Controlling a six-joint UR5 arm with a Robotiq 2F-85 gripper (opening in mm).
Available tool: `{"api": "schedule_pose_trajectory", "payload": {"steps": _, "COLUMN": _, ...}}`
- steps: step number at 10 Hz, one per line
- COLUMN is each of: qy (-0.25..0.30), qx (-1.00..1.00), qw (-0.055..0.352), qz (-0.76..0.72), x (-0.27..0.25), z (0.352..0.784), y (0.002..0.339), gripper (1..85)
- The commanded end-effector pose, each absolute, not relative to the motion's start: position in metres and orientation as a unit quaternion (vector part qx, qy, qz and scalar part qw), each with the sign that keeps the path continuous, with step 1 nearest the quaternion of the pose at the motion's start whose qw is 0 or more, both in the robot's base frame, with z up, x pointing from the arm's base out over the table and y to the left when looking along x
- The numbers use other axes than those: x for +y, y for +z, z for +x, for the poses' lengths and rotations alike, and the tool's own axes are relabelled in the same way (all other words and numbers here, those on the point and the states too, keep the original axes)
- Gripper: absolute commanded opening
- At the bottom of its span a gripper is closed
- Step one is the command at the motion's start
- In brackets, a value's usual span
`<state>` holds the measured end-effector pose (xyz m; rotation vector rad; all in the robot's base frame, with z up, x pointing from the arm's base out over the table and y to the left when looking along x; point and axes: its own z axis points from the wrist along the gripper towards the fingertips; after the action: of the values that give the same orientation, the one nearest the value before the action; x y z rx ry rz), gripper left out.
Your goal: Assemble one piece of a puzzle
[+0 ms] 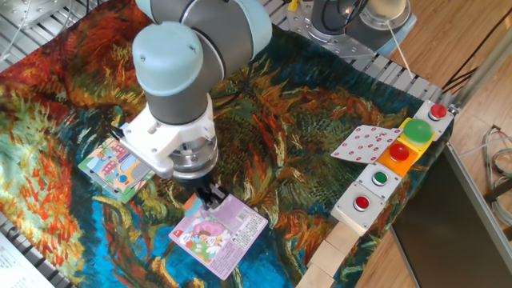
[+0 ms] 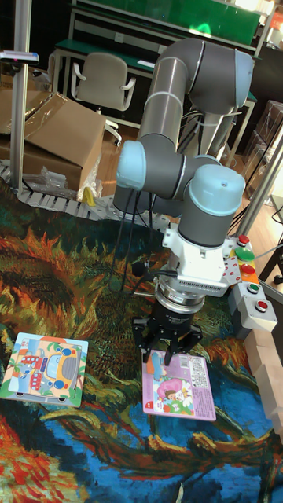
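Observation:
My gripper (image 1: 210, 195) hangs low over the upper left edge of the purple-pink card, and in the tall fixed view the gripper (image 2: 167, 351) points straight down. It is shut on the piece (image 1: 194, 206), a small orange, blue and green bit that pokes out on the puzzle side of the fingertips. The piece (image 2: 152, 358) also shows in the tall fixed view. The puzzle (image 1: 114, 167), a square teal-edged board with a cartoon bus, lies flat on the cloth to the left of the gripper. In the tall fixed view the puzzle (image 2: 43, 366) is fully visible.
A purple-pink card (image 1: 220, 234) lies just under and right of the gripper. A red-and-white patterned card (image 1: 364, 144) leans against a button box (image 1: 382, 182) at the right edge. Wooden blocks (image 1: 332, 254) line the near right corner.

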<state>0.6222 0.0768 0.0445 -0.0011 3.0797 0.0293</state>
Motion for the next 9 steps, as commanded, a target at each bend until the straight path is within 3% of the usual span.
{"api": "schedule_pose_trajectory", "payload": {"steps": 1, "qy": 0.0, "qx": 1.0, "qw": 0.027, "qz": 0.003, "x": 0.055, "z": 0.621, "y": 0.047, "gripper": 1.7}}
{"api": "schedule_pose_trajectory", "payload": {"steps": 4, "qy": -0.005, "qx": 0.999, "qw": 0.019, "qz": -0.033, "x": 0.008, "z": 0.616, "y": 0.052, "gripper": 1.3}}
{"api": "schedule_pose_trajectory", "payload": {"steps": 9, "qy": 0.004, "qx": 0.999, "qw": 0.035, "qz": -0.002, "x": 0.013, "z": 0.625, "y": 0.052, "gripper": 1.3}}
